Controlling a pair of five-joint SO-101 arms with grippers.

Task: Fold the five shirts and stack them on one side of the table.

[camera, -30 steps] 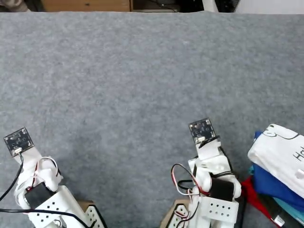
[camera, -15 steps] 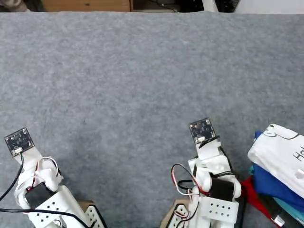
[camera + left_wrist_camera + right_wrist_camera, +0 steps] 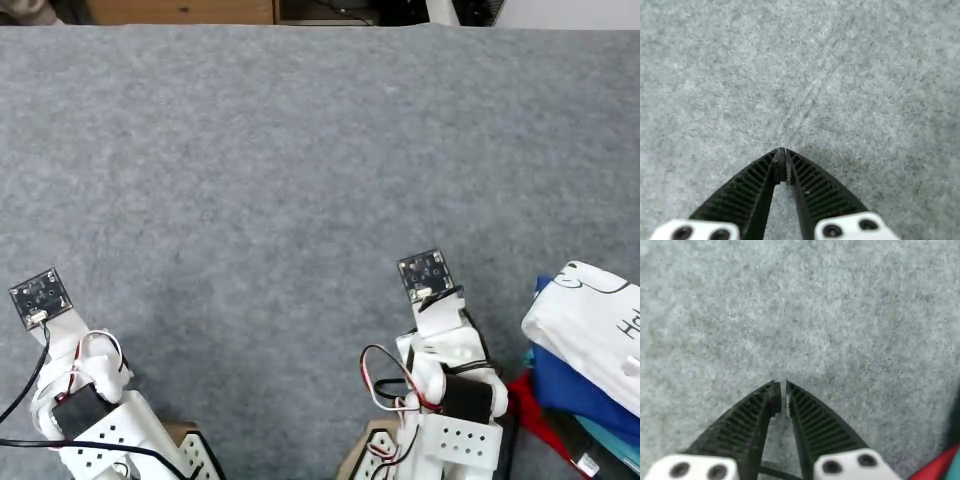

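A stack of folded shirts [image 3: 585, 375] lies at the near right edge of the table: a white one [image 3: 590, 325] on top, a blue one [image 3: 575, 390] under it, red and teal ones showing lower down. A red shirt corner [image 3: 940, 467] shows in the right wrist view. Both arms sit folded back at the near edge, the left arm [image 3: 75, 385] at the near left and the right arm [image 3: 440, 365] just left of the stack. My left gripper [image 3: 780, 156] is shut over bare felt with nothing in it. My right gripper [image 3: 780, 389] is shut and holds nothing.
Grey felt [image 3: 300, 160] covers the table. A wooden cabinet [image 3: 180, 10] and dark items stand beyond the far edge.
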